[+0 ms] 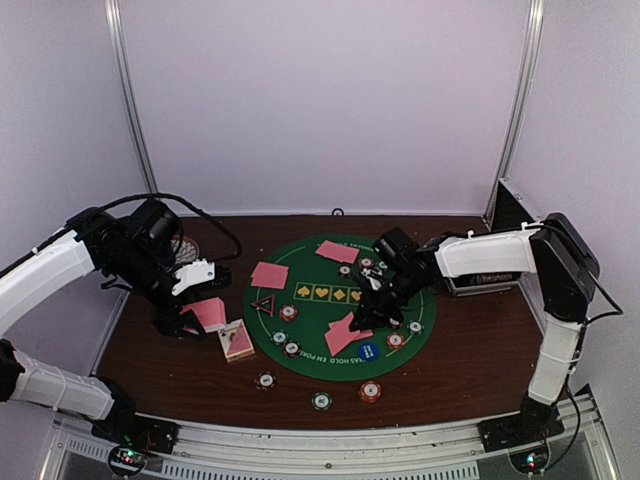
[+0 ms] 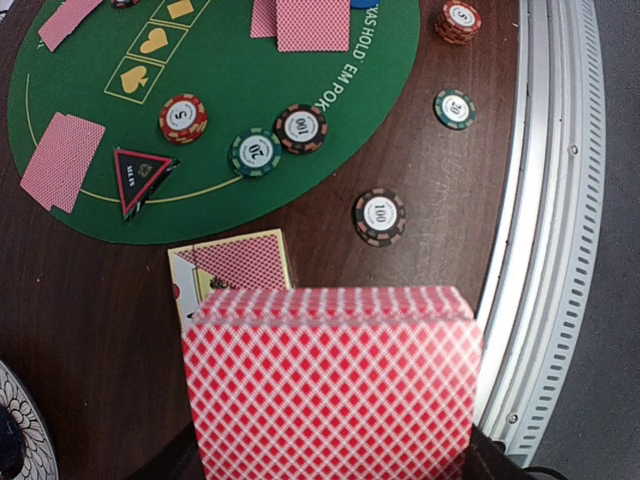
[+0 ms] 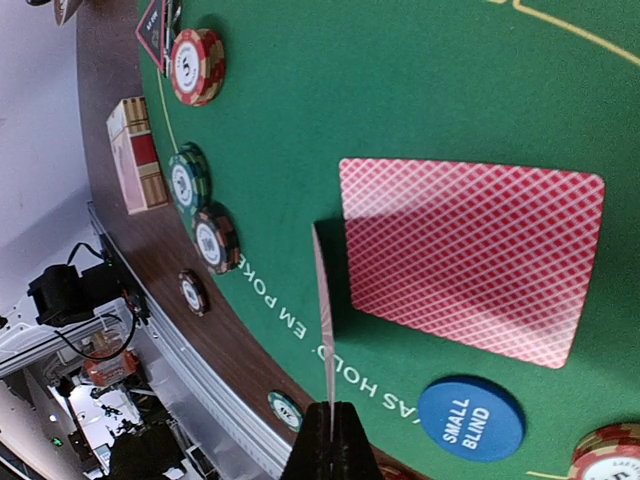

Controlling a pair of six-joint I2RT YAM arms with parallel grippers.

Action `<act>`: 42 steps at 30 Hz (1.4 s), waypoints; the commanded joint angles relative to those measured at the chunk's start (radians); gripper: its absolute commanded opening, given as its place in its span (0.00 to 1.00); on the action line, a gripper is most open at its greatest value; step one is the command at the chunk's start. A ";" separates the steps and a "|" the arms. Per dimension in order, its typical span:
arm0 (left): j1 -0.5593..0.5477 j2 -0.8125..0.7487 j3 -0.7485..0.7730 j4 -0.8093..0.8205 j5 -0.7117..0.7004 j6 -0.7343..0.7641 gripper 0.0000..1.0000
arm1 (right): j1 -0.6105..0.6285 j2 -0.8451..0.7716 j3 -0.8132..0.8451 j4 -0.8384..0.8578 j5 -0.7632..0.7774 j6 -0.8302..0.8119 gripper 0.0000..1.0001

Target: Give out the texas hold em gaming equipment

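Robotics lab test cell, not a card room. Walled by bare white panels [image 1: 330,100] on metal posts [image 1: 132,100]. Left arm [image 1: 45,275] and right arm [image 1: 490,255] bolted by a slotted metal rail [image 1: 350,440] at the edge of a brown table [image 1: 470,350]. Loose cables [image 1: 205,215], lit electronics [image 1: 127,458] below. Chips [image 1: 320,401] and cards [image 1: 270,275] on a felt mat [image 1: 310,320].

Red-white lattice-backed cards [image 2: 330,395], green mat [image 2: 230,60] with yellow suits [image 2: 152,42], blue button [image 3: 471,418], red-striped chip [image 2: 183,118]
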 commanded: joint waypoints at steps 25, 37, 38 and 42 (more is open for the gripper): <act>0.005 -0.014 0.025 0.017 0.013 0.009 0.00 | 0.040 0.224 0.537 -0.465 0.414 -0.319 0.59; 0.005 -0.016 0.019 0.017 0.008 0.009 0.00 | 0.095 0.370 0.625 -0.382 0.510 -0.333 0.48; 0.005 -0.016 0.019 0.016 0.006 0.009 0.00 | 0.098 0.370 0.615 -0.366 0.513 -0.329 0.47; 0.005 -0.018 0.017 0.017 0.003 0.009 0.00 | 0.110 0.360 0.565 -0.302 0.528 -0.318 0.44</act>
